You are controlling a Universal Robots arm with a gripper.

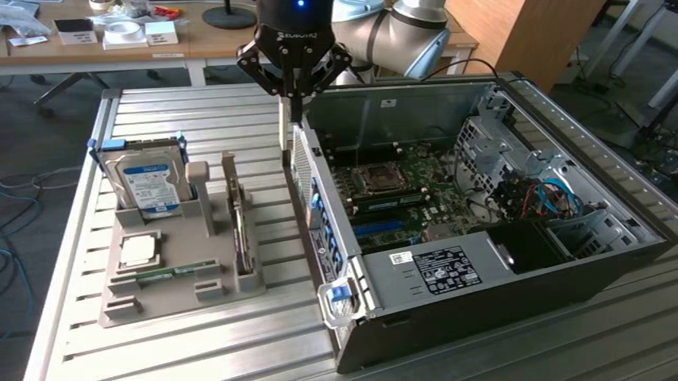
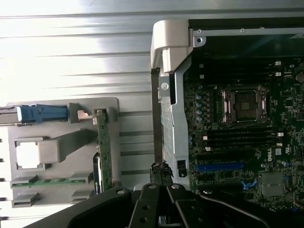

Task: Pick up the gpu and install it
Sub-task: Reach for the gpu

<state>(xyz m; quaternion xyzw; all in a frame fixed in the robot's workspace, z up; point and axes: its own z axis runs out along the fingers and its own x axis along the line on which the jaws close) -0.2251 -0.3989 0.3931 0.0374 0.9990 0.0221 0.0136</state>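
Note:
The gpu [image 1: 241, 232] stands on edge in a slot of the grey holder tray [image 1: 159, 305], its green board upright with a black part on one face. In the wrist view the gpu [image 2: 103, 142] shows edge-on, green with black beside it. My gripper [image 1: 286, 135] hangs beside the rear wall of the open computer case [image 1: 477, 302], to the exterior view's right of the tray and apart from the gpu. Its slim fingers are shut together, pointing down, with nothing between them. The wrist view has the gripper [image 2: 161, 170] at the case's rear wall, with the motherboard [image 2: 237, 142] just beyond it.
The tray also holds a blue-labelled hard drive [image 1: 148, 182], a square processor [image 1: 140, 252] and a narrow green RAM stick [image 1: 170, 274]. The case lies open on a ribbed metal table [image 1: 190, 349]. A wooden desk [image 1: 106, 48] with small items stands behind.

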